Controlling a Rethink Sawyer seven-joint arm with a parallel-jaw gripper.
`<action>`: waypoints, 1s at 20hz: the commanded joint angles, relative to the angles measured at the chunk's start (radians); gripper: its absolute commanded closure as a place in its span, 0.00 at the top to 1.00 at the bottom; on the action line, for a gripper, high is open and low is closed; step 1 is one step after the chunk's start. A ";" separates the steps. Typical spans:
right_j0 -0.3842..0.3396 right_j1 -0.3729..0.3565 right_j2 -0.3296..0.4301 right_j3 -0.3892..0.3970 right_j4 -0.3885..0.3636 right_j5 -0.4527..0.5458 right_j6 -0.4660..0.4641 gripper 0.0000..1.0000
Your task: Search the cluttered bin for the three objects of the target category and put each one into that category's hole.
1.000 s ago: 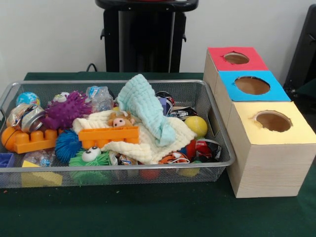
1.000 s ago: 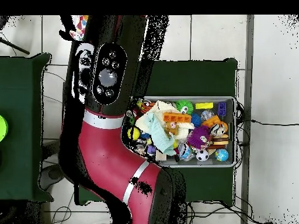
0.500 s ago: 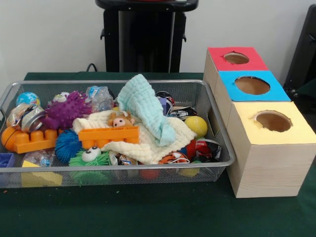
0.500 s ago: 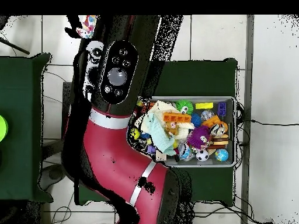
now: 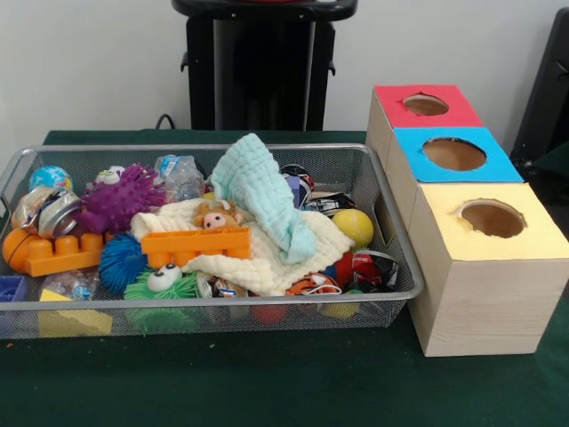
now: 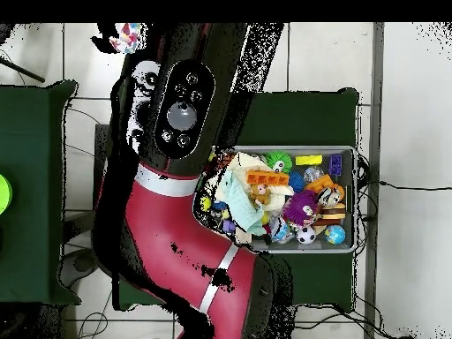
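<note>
1. While the arm (image 6: 177,221) reaches across the overhead view, a white wrapper (image 6: 129,36) with coloured blotches shows at its far end, at the left, out past the table edge and well apart from the bin.
2. Just beside that wrapper is the gripper (image 6: 134,51), mostly buried in the arm's dark outline. I cannot tell how wide it stands or whether it has the wrapper, though a wrapper hanging there off the table suggests a hold.
3. Risk: thin crinkly film gives little to grip, so it could slip out and fall to the floor, or snag on a hole's edge.
4. Risk: from above, the arm covers the boxes, so lining up with a hole is hard to check.
5. Over at the right, the bin (image 6: 355,199) is packed. In the front view two cloths (image 5: 267,222) lie heaped over its middle.
6. Risk: other wrappers may lie under them, and a grab there could lift cloth or toys instead.
7. Red (image 5: 425,105), blue (image 5: 453,153) and yellow (image 5: 492,218) holes sit close together, so a drop could go in the wrong one.
</note>
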 commanded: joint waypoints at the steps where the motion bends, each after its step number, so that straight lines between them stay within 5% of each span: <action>1: -0.039 0.033 -0.014 -0.168 -0.088 0.053 -0.208 0.00; 20: -0.051 0.036 0.018 -0.169 -0.125 0.047 -0.208 0.00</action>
